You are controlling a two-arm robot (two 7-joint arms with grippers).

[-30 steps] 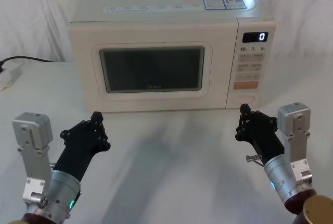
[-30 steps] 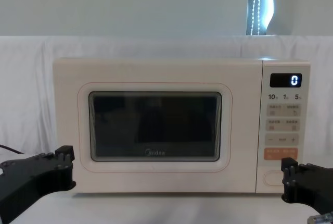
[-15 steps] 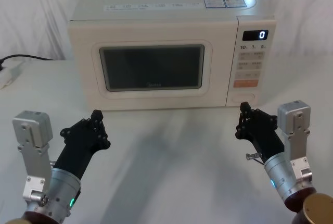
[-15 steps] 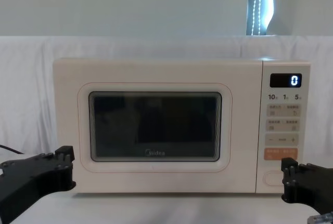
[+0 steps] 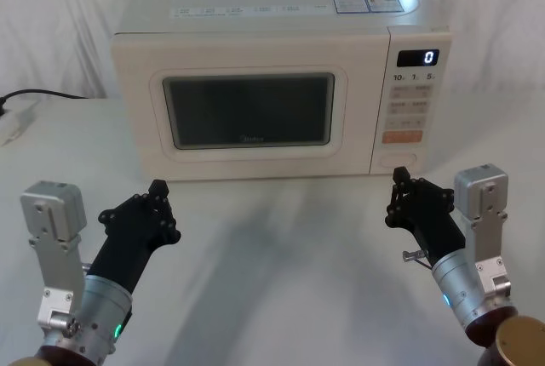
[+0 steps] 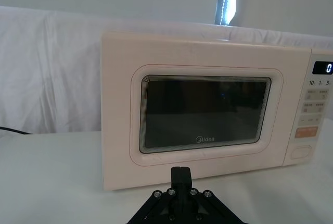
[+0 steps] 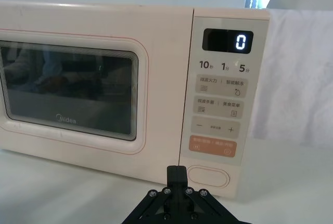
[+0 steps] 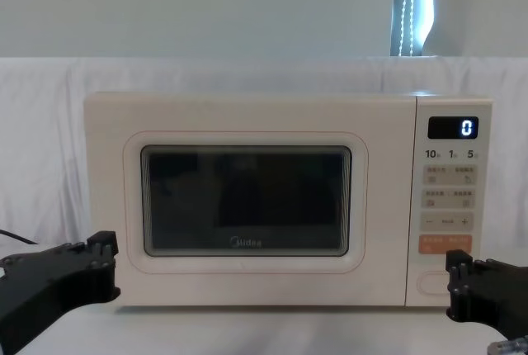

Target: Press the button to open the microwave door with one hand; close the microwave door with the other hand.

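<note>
Cream plastic all over: the microwave (image 5: 281, 85) sits at the far side of the white-clothed table (image 5: 281, 281), its door (image 5: 247, 111) flush and shut, the display (image 5: 418, 59) reading 0. Your target, the button (image 5: 398, 162), is the wide rounded oblong at the foot of the control strip (image 5: 409, 102), just under the orange key (image 5: 402, 137); its long axis runs side to side. From the right gripper (image 5: 398, 185) it lies at about 12 o'clock in the head view, near but not touching, so that arm is clearly the nearer one and I judge a short forward push is what the press calls for. Its fingers look drawn together into a narrow tip, holding nothing. The left gripper (image 5: 158, 191) hovers off the door's lower left corner, the button far away at its 2 o'clock; it also looks pinched narrow and empty. In the chest view the right gripper (image 8: 459, 285) overlaps part of the button (image 8: 432, 282), so you cannot judge the gap from there.
</note>
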